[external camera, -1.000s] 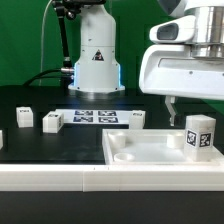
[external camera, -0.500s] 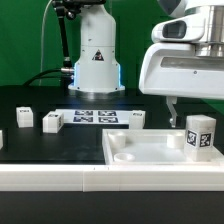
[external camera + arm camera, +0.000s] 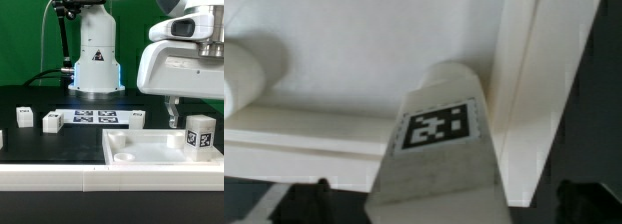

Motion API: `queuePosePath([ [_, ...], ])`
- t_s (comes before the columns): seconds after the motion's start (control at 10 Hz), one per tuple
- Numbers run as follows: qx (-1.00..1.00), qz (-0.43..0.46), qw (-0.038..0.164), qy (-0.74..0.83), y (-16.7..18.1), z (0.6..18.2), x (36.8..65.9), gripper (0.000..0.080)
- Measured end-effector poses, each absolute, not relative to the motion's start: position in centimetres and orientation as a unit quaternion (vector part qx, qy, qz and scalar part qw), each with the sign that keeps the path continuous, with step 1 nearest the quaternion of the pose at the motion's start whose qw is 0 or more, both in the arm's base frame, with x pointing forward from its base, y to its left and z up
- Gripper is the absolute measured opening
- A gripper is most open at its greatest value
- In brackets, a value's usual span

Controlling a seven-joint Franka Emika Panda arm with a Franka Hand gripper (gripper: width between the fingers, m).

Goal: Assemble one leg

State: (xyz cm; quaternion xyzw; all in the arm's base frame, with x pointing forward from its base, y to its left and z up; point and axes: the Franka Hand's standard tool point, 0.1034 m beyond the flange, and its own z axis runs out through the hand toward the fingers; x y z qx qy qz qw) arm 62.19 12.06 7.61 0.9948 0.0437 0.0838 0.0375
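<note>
The gripper (image 3: 180,108) has been turned since the earlier frame. Its fingers are apart. At the right edge of the frame, the leg (image 3: 200,134) (image 3: 441,150) is seen upright on the white panel (image 3: 150,155), just beside the fingers.

White tagged leg (image 3: 200,135) (image 3: 443,140) upright on the panel's (image 3: 150,152) near corner.

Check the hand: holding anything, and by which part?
Nothing looks held. The hand hangs beside the leg, which stands upright on the white panel; its fingers are open.
</note>
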Motion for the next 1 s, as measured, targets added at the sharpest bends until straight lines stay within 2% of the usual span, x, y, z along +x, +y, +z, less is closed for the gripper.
queuePosePath([
  [0.1,0.995,0.084,0.038,0.044,12.05,7.61,62.19,0.0509],
  [0.2,0.995,0.084,0.037,0.041,12.05,7.61,62.19,0.0371],
  [0.3,0.995,0.085,0.036,0.027,12.06,7.63,62.21,0.0294],
  [0.5,0.996,0.086,0.032,-0.005,12.06,7.63,62.21,0.0293],
  [0.8,0.984,0.090,0.016,-0.154,11.99,7.69,62.26,0.0293],
  [1.0,0.969,0.094,0.013,-0.227,11.33,7.54,62.10,0.0294],
])
